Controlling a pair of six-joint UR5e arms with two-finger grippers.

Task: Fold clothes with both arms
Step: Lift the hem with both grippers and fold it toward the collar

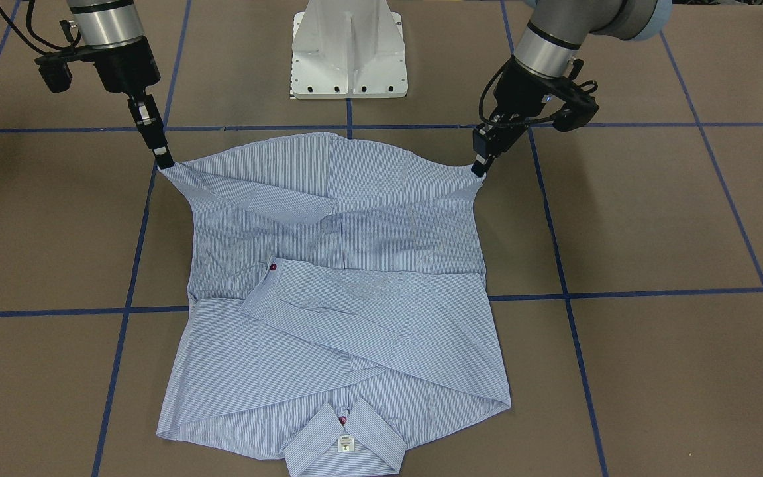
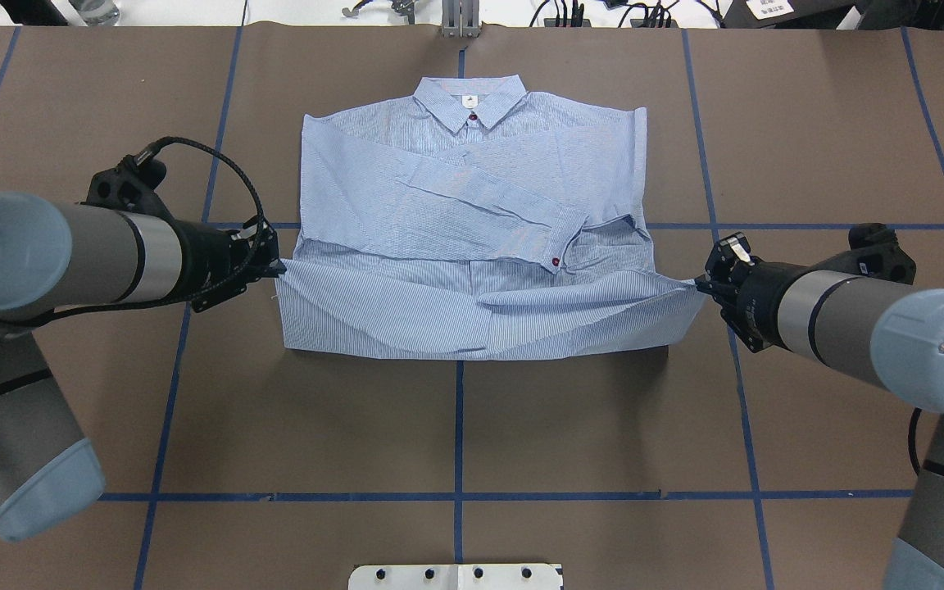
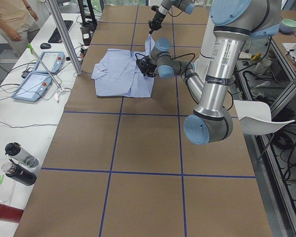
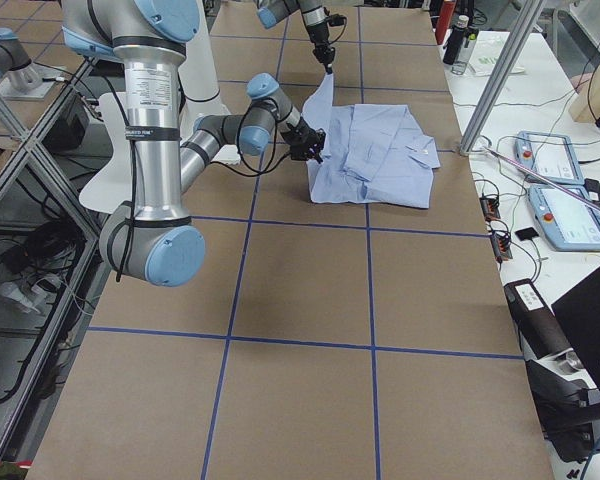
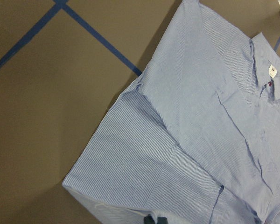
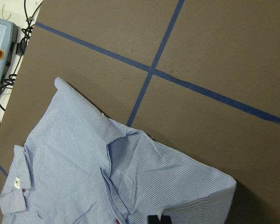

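Note:
The light-blue striped shirt (image 2: 472, 188) lies front up on the brown table, its collar (image 2: 469, 98) on the far side from the robot. One sleeve is folded across the chest, its cuff showing a red button (image 1: 273, 267). My left gripper (image 2: 279, 269) is shut on the left hem corner. My right gripper (image 2: 697, 284) is shut on the right hem corner. Both corners are raised off the table, and the hem part hangs between them over the lower body of the shirt (image 1: 342, 318). In the front view the left gripper (image 1: 481, 169) is on the right and the right gripper (image 1: 166, 161) on the left.
The white pedestal base (image 1: 348, 50) stands at the robot's side of the table. Blue tape lines (image 2: 457, 426) cross the brown table top. A side bench holds teach pendants (image 3: 39, 74) and bottles (image 3: 19, 163), with a person (image 3: 12, 19) beside it.

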